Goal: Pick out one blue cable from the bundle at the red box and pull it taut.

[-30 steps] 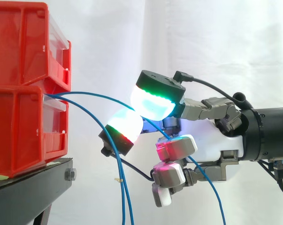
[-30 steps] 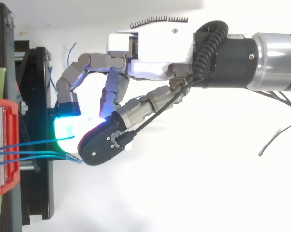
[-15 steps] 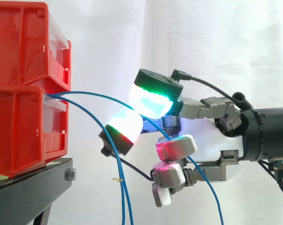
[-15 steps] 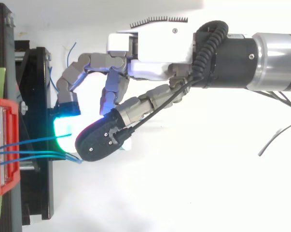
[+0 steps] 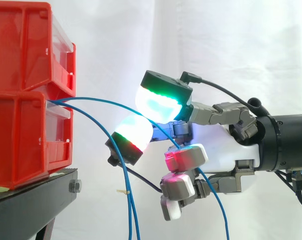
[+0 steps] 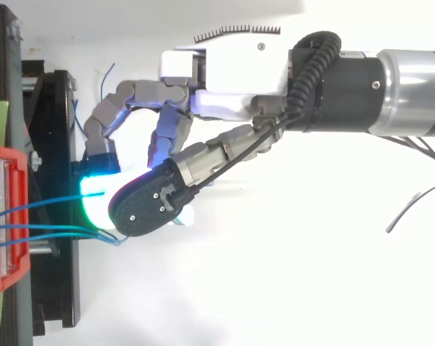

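The hand [image 5: 225, 146] sits just off the open front of the box [image 5: 25, 135], not touching it; its fingers are curled, with two big pads [image 5: 160, 104] thrust toward the box, one glowing cyan edged green, the one below it cyan edged red. One blue cable [image 5: 110, 103] leaves the front of the box, arcs away from it in a slack curve, passes between those two pads and through the curled fingers, then drops on the side of the hand away from the box. The fingers are closed round it, though whether the pads actually squeeze it cannot be told. The other cables [image 5: 121, 162] leave the same opening and hang down between the box and the hand. The remaining pads, magenta and red, are folded in farther from the box. A second red bin [image 5: 25, 45] is stacked on the box; the box rests on a black stand [image 5: 35, 200].
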